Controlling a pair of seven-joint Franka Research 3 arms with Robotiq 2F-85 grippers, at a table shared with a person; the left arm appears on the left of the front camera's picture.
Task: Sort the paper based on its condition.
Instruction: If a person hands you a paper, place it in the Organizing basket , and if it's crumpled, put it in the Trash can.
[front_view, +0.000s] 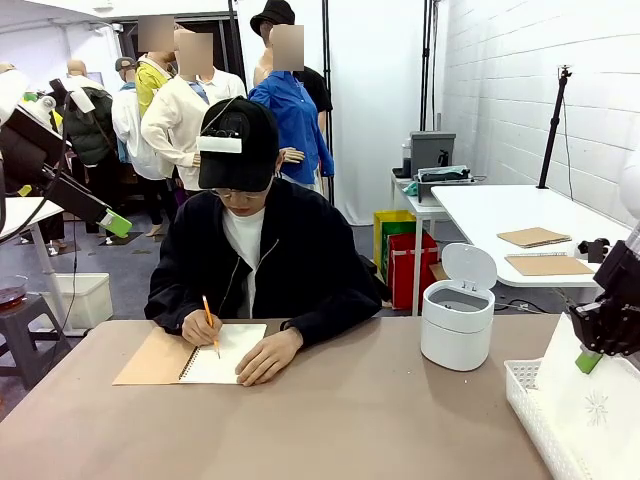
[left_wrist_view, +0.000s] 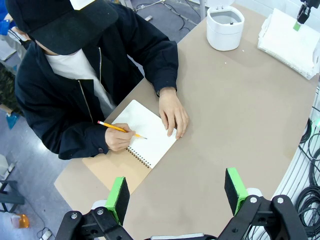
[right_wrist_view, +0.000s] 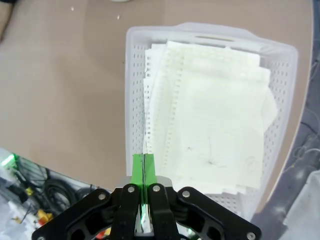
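I see the right end effector (right_wrist_view: 144, 165) clenched at lower centre, apparently pinching one edge of the paper (right_wrist_view: 210, 115), though the sheet is too thin to confirm. The left end effector (left_wrist_view: 176, 192) hangs released over the bare brown bench (left_wrist_view: 235, 115); the white basket (right_wrist_view: 131, 100) is cut off at the frame's bottom.

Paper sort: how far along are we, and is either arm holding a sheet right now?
Done: a stack of torn-out sheets lies in the white basket. In hand: apparently the edge of a white sheet; the right gripper hangs over the basket with jaws together, the left gripper is open above the table. Left: the person's hand holds a pencil to the notebook page.

White paper (right_wrist_view: 210, 115) — white perforated basket (right_wrist_view: 132, 100); green-padded black fingers (right_wrist_view: 138, 172); yellow pencil (left_wrist_view: 117, 128)
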